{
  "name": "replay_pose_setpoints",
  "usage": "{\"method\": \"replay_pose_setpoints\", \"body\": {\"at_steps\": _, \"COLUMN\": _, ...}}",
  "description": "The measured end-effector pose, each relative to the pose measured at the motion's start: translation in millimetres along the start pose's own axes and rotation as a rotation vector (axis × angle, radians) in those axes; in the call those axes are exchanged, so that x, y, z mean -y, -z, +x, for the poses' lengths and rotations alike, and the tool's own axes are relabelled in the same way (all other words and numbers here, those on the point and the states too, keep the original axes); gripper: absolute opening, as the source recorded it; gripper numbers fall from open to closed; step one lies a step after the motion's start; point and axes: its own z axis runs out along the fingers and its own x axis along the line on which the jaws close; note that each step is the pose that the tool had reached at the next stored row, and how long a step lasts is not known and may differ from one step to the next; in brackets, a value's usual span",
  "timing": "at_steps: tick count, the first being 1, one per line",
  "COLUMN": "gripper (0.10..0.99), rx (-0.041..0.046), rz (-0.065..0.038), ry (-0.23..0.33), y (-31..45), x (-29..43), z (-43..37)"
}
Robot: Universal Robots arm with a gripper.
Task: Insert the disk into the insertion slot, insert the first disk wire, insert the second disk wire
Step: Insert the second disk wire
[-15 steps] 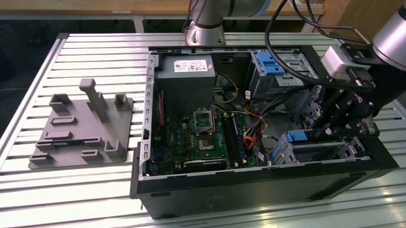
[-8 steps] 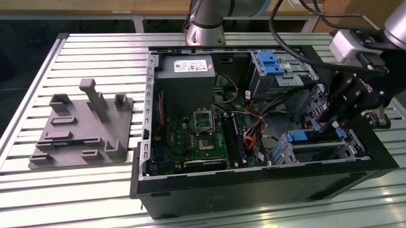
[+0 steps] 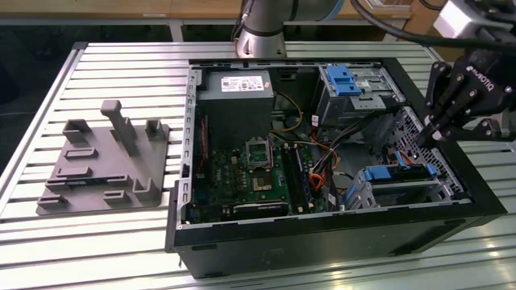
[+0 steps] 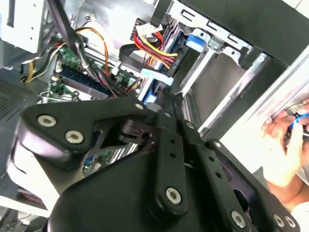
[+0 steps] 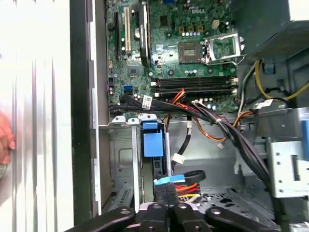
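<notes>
Disk (image 3: pixel 400 176) in its blue carrier already sits in the insertion slot (image 3: pixel 403 188), the low perforated cage at the case corner toward the exterior view's right, presumably so its connector end faces the cable bundle. End effector (image 3: pixel 427 136) hangs just above the slot, fingers drawn together to a narrow tip. In the first wrist view the tip (image 5: pixel 166 195) is above a blue-ended wire connector (image 5: pixel 169 181) beside red and yellow leads, probably the first disk wire. Case stands on the slatted counter (image 3: pixel 121 241).
</notes>
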Motion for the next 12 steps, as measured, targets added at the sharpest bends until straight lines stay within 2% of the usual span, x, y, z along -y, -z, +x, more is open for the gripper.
{"method": "replay_pose_setpoints", "body": {"at_steps": 2, "gripper": 0.106, "rx": 0.0004, "rz": 0.002, "ry": -0.002, "y": 8.5, "x": -1.4, "z": -1.0}}
{"method": "replay_pose_setpoints", "body": {"at_steps": 3, "gripper": 0.106, "rx": 0.0005, "rz": 0.002, "ry": -0.003, "y": 9.5, "x": -1.8, "z": -1.6}}
{"method": "replay_pose_setpoints", "body": {"at_steps": 12, "gripper": 0.106, "rx": 0.0000, "rz": 0.003, "ry": -0.004, "y": 9.7, "x": -1.9, "z": -1.7}}
